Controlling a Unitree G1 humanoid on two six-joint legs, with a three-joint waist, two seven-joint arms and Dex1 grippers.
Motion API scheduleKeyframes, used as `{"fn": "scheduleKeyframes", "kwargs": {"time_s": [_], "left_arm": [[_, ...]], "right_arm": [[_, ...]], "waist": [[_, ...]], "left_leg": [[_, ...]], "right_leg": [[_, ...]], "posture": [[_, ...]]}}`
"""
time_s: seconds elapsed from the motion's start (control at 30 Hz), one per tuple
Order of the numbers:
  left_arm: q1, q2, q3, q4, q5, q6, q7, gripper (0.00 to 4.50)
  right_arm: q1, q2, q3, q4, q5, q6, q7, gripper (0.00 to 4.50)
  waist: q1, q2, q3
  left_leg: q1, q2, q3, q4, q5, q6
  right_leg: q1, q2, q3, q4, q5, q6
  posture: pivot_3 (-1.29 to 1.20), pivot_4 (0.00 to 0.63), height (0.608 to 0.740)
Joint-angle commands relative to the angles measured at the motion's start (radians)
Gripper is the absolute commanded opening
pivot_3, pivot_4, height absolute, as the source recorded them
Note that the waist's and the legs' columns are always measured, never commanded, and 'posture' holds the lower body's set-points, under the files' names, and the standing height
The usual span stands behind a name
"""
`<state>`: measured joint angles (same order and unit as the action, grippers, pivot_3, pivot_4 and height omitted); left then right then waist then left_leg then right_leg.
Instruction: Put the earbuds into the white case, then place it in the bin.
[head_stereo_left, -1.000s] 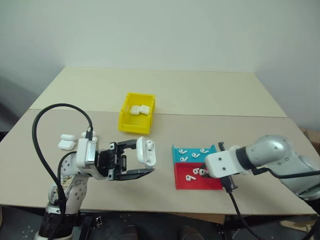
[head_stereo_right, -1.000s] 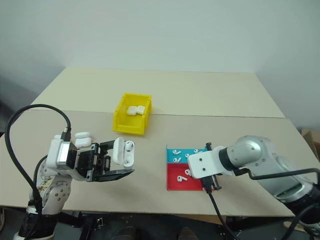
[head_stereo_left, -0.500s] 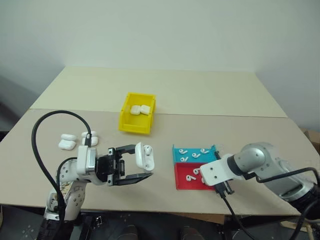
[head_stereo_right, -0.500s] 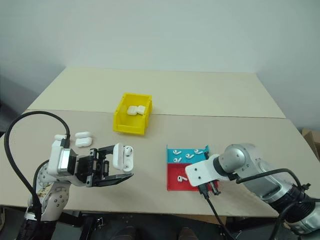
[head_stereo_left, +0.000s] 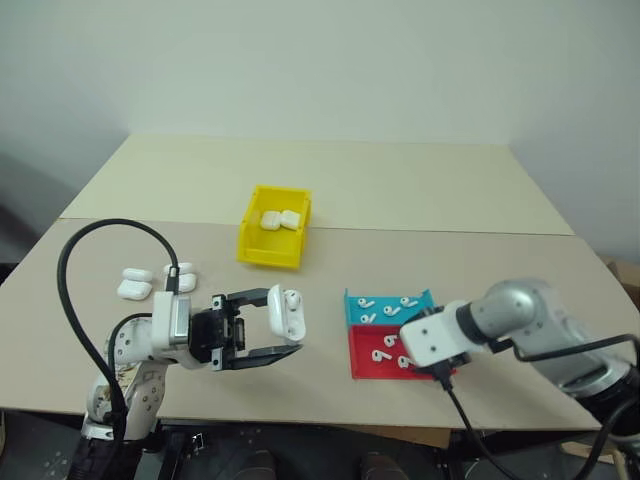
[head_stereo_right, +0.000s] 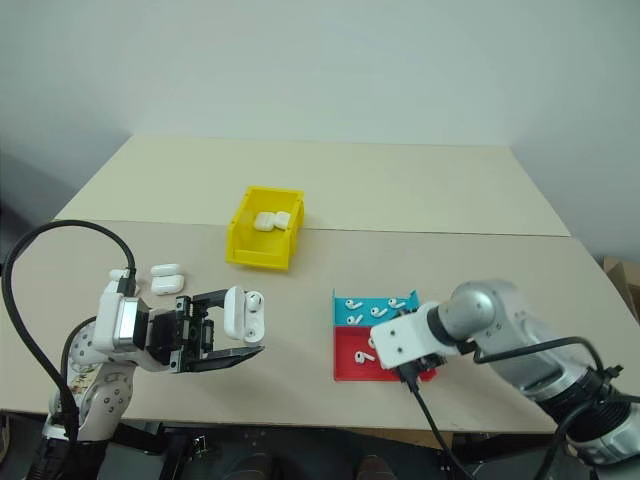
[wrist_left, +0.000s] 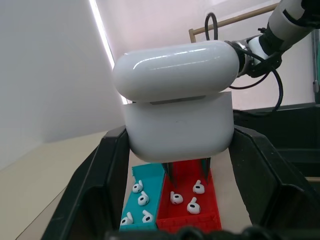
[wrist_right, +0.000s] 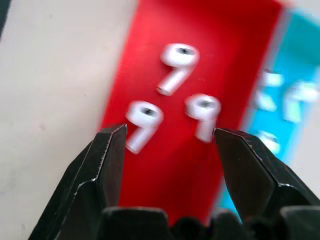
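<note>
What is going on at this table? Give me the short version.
The robot's left gripper is shut on a small glossy white earbud case with its hinged lid flipped open, holding it above the beige tabletop. The right gripper hangs with fingers apart over the shallow red tray, where three tiny white earbuds lie loose. More earbuds sit in the shallow blue tray beside it. The bright yellow plastic bin already holds two closed white cases.

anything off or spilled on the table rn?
Nothing stands out. Earbuds lie inside the red tray and blue tray, none spilled. Two cases sit in the yellow bin, spare cases on the table. Left claw holds the open white case upright.
</note>
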<state>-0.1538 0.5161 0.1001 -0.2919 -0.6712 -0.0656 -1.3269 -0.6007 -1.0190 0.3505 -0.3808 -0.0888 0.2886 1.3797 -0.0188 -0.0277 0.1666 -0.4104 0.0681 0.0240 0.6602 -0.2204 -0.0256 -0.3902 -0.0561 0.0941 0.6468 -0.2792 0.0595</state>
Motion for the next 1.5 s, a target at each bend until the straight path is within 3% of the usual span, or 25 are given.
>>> {"fn": "scheduleKeyframes", "kwargs": {"time_s": [0.03, 0.27, 0.5, 0.63, 0.73, 0.8, 1.5], "left_arm": [[0.01, 0.016, 0.023, -0.003, -0.011, -0.026, -0.015, 2.73], [0.031, 0.018, 0.016, 0.022, 0.009, -0.057, -0.04, 2.73], [0.06, 0.017, 0.012, 0.013, 0.021, -0.079, -0.04, 2.73], [0.075, 0.014, 0.01, 0.001, 0.026, -0.087, -0.028, 2.73], [0.085, 0.011, 0.007, -0.004, 0.032, -0.095, -0.022, 2.73], [0.087, 0.009, 0.006, -0.004, 0.035, -0.097, -0.02, 2.73], [0.083, 0.013, -0.004, -0.004, 0.037, -0.108, -0.012, 2.73]], "right_arm": [[-0.125, 0.007, -0.034, 0.072, -0.007, 0.027, 0.02, 3.25], [-0.344, 0.134, 0.128, 0.436, -0.17, -0.014, 0.043, 3.25], [-0.411, 0.225, 0.202, 0.618, -0.231, -0.093, 0.077, 3.25], [-0.412, 0.247, 0.213, 0.66, -0.249, -0.12, 0.09, 3.25], [-0.404, 0.253, 0.214, 0.668, -0.264, -0.135, 0.091, 2.72], [-0.403, 0.264, 0.211, 0.682, -0.275, -0.132, 0.073, 2.09], [-0.382, 0.29, 0.206, 0.723, -0.307, -0.171, 0.07, 2.09]], "waist": [[-0.001, 0.0, 0.0], [-0.002, 0.0, 0.0], [0.003, 0.0, 0.0], [0.004, 0.0, 0.0], [0.004, 0.001, 0.0], [0.004, 0.001, 0.0], [0.003, 0.001, 0.0]], "left_leg": [[0.0, 0.0, 0.0, 0.0, 0.0, 0.0], [0.0, 0.0, 0.001, 0.0, 0.0, 0.0], [-0.005, 0.0, 0.001, -0.001, 0.0, 0.0], [-0.005, 0.0, 0.002, 0.0, 0.0, 0.0], [-0.005, 0.0, 0.002, 0.0, 0.0, 0.0], [-0.005, 0.0, 0.002, 0.0, 0.0, 0.0], [-0.005, 0.0, 0.002, 0.0, 0.0, 0.0]], "right_leg": [[0.0, 0.0, 0.0, 0.0, 0.0, 0.0], [-0.001, 0.0, 0.0, 0.0, 0.0, -0.001], [-0.006, 0.0, 0.0, 0.001, 0.0, -0.001], [-0.005, 0.0, 0.0, 0.001, 0.0, -0.001], [-0.006, 0.0, 0.0, 0.002, 0.0, -0.001], [-0.006, 0.0, 0.0, 0.002, 0.0, -0.001], [-0.006, 0.0, 0.0, 0.002, 0.0, -0.001]], "posture": [[0.0, 0.15, 0.74], [0.0, 0.15, 0.74], [0.0, 0.15, 0.74], [0.0, 0.15, 0.74], [0.0, 0.15, 0.74], [0.0, 0.15, 0.74], [0.0, 0.15, 0.74]]}}
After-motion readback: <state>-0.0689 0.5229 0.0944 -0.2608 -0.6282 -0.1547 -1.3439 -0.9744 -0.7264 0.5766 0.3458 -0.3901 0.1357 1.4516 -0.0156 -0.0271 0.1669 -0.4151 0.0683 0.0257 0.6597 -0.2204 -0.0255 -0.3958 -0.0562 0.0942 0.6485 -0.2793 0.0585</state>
